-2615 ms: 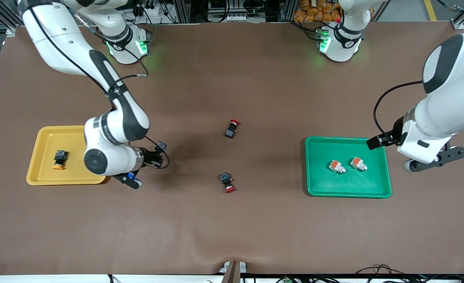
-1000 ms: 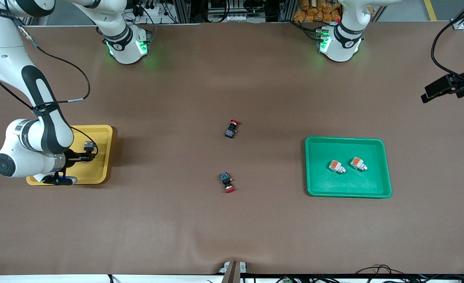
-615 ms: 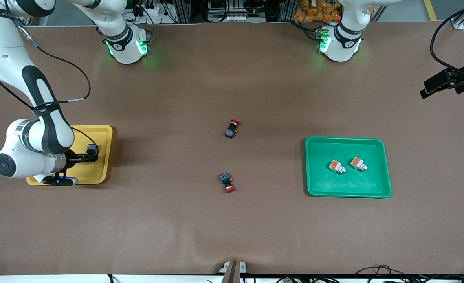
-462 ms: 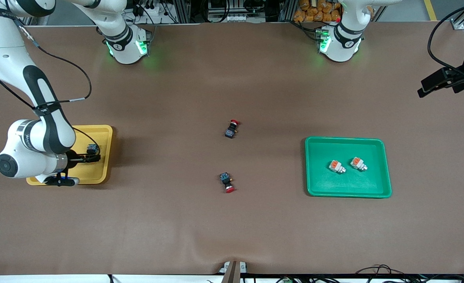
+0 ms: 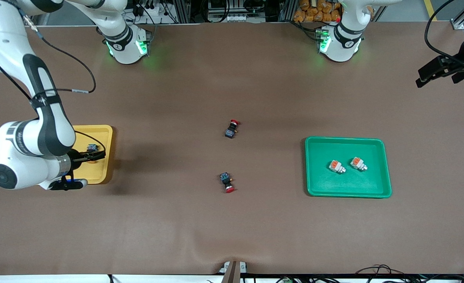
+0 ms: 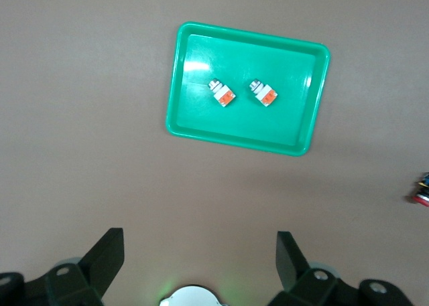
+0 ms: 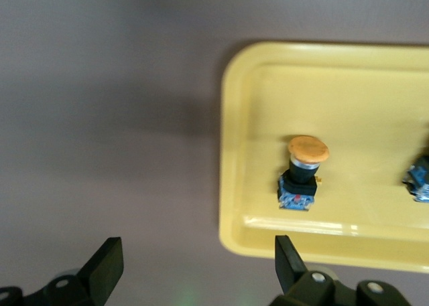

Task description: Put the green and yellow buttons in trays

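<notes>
The yellow tray [image 5: 102, 135] lies at the right arm's end of the table. In the right wrist view the yellow tray [image 7: 375, 105] holds a black-blue button with an orange-yellow cap [image 7: 303, 174]. A second black-blue button [image 7: 419, 183] shows at the picture's edge. One of them shows in the front view [image 5: 92, 147]. My right gripper [image 7: 198, 266] is open and empty above the tray's edge [image 5: 94, 156]. The green tray [image 5: 347, 188] holds two white-grey buttons [image 5: 336, 166] [image 5: 358, 163]. My left gripper [image 6: 198, 259] is open and empty, high above the table.
Two black-blue buttons with red caps lie mid-table, one farther from the front camera [image 5: 232, 128], one nearer [image 5: 227, 182]. The left arm's wrist [image 5: 448, 65] hangs at the left arm's end of the table. Brown mat lies between the trays.
My right gripper carried a black-blue button to the yellow tray, let it go there and lifted. My left arm rose away from the green tray.
</notes>
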`<action>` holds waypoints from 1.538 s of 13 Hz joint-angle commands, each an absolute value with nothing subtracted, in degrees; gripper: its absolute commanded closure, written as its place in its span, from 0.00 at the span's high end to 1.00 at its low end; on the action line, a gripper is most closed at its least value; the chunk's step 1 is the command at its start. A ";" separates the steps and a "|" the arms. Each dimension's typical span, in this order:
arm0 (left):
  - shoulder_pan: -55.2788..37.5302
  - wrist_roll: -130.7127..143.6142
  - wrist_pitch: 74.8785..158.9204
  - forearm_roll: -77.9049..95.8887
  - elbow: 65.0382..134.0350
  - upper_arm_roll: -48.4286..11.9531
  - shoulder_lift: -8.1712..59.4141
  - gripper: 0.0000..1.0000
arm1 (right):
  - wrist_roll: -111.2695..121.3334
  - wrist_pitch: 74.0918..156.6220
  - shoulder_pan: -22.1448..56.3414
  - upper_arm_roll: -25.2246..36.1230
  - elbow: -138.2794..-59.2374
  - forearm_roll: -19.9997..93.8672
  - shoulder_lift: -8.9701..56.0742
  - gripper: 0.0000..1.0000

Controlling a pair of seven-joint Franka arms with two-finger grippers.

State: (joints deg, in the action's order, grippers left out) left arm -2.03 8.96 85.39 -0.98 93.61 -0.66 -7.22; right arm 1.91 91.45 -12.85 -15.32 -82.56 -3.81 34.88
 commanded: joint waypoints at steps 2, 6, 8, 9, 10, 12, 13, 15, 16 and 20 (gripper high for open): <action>-1.85 8.17 87.27 -2.46 96.59 -1.23 -9.67 1.00 | 4.05 79.06 -12.92 -21.34 -69.13 -5.00 34.45 1.00; -1.85 8.00 86.93 -2.37 96.15 -1.23 -9.76 1.00 | 3.96 74.79 -12.75 -21.36 -67.15 -5.18 29.47 1.00; -1.93 8.00 86.75 -2.37 96.15 -1.14 -9.58 1.00 | -0.15 74.71 -11.96 -21.53 -67.32 -4.14 25.94 1.00; -1.93 8.00 86.66 -2.37 96.24 -1.23 -9.58 1.00 | -5.48 74.01 -10.91 -21.53 -67.76 -4.13 23.93 1.00; -1.93 8.00 86.75 -2.37 96.59 -1.23 -9.67 1.00 | -10.58 73.48 -9.07 -21.27 -68.11 -4.91 22.34 1.00; -1.85 8.00 86.75 -2.29 97.03 -1.23 -9.84 1.00 | -13.01 73.13 -8.70 -21.18 -69.25 -5.27 20.14 1.00; -1.85 8.09 86.75 -1.94 97.03 -1.32 -9.93 1.00 | -12.92 72.52 -9.66 -21.27 -69.26 -4.84 19.60 1.00; -1.93 8.09 86.75 -1.93 97.64 -1.49 -10.11 1.00 | -12.66 72.16 -12.21 -21.53 -69.34 -2.39 18.73 1.00; -1.93 8.09 86.75 -1.93 98.17 -1.58 -10.54 1.00 | -12.48 72.16 -12.22 -21.27 -70.30 -1.85 17.50 1.00; -2.11 8.09 86.75 -1.85 99.14 -1.58 -10.81 1.00 | -12.39 72.42 -10.20 -17.94 -72.95 -1.67 13.19 1.00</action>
State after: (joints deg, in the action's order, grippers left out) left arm -1.99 8.96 86.47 -1.20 97.12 -1.45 -8.79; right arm -12.44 71.97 -11.18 -20.14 -69.29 -2.89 17.53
